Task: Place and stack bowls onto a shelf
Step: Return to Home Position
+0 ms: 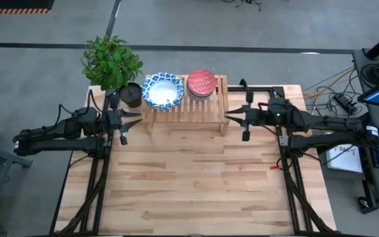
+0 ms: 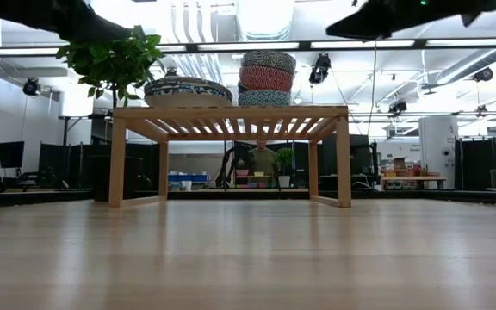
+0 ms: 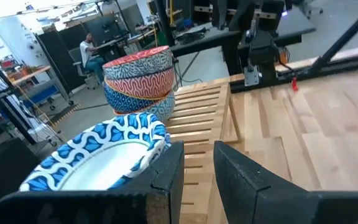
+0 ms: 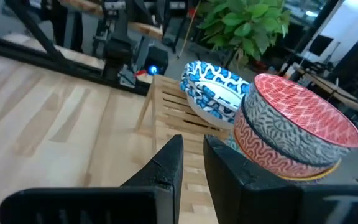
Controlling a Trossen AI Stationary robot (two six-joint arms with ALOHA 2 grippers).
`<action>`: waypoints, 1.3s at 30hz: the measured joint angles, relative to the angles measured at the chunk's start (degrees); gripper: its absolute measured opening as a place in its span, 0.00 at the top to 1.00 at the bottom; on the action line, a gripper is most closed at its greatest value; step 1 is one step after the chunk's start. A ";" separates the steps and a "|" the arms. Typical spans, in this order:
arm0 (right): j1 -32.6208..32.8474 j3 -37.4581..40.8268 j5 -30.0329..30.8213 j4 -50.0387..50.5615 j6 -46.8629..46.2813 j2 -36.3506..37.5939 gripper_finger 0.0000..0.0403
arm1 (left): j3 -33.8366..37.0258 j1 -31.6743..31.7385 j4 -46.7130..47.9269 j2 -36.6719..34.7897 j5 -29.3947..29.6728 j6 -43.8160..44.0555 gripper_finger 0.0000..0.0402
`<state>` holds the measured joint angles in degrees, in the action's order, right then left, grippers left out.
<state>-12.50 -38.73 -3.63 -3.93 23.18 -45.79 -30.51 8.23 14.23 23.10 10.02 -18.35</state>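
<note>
The light-wood shelf (image 1: 206, 108) stands at the table's far edge on its side legs. Two stacks rest on its slatted top. The wide white bowls with blue-patterned rims (image 1: 162, 91) (image 2: 188, 90) (image 3: 104, 155) are nested on its left part. The smaller bowls (image 1: 201, 83) (image 2: 268, 77) (image 4: 291, 127) are piled on its right part, with the red one on top. My left gripper (image 1: 139, 118) (image 3: 197, 155) hovers just left of the shelf and my right gripper (image 1: 227, 115) (image 4: 193, 149) just right of it. Both point at the shelf, open by a narrow gap and holding nothing.
A dark plant pot (image 1: 130, 94) with a leafy green plant (image 1: 110, 60) stands at the shelf's far-left corner, close to my left gripper. The plank tabletop (image 1: 196, 178) stretches from the shelf to the near edge. People show in the room beyond.
</note>
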 joint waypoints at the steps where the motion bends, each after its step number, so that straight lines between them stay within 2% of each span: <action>1: -0.58 1.20 -1.00 -0.74 -0.31 1.24 0.87 | 0.50 0.00 -0.62 -0.16 -0.02 0.93 0.83; 5: -2.59 5.50 -3.91 -2.93 -0.74 5.19 0.87 | 3.85 0.02 -3.81 -1.27 -0.81 4.20 0.83; 9: -4.01 9.55 -4.44 -5.40 -1.10 8.22 0.87 | 7.77 0.00 -6.90 -3.07 -3.12 6.55 0.83; 14: -5.13 13.65 -5.74 -6.75 -1.90 11.34 0.87 | 10.89 0.02 -8.82 -5.62 -3.17 9.25 0.83; 20: -5.57 17.77 -5.87 -8.30 -2.64 14.83 0.87 | 13.33 0.01 -10.09 -8.71 -3.26 11.54 0.83; 36: -6.12 37.90 -5.54 -26.65 -10.68 24.07 0.87 | 25.75 0.07 -19.11 -13.85 -4.75 15.62 0.83; 39: -6.20 38.00 -5.87 -24.60 -12.10 25.56 0.87 | 27.59 0.09 -19.47 -14.50 -5.92 15.99 0.83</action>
<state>-18.70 -0.74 -9.49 -28.53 11.08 -20.23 -2.92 8.32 -5.24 8.60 4.10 -2.37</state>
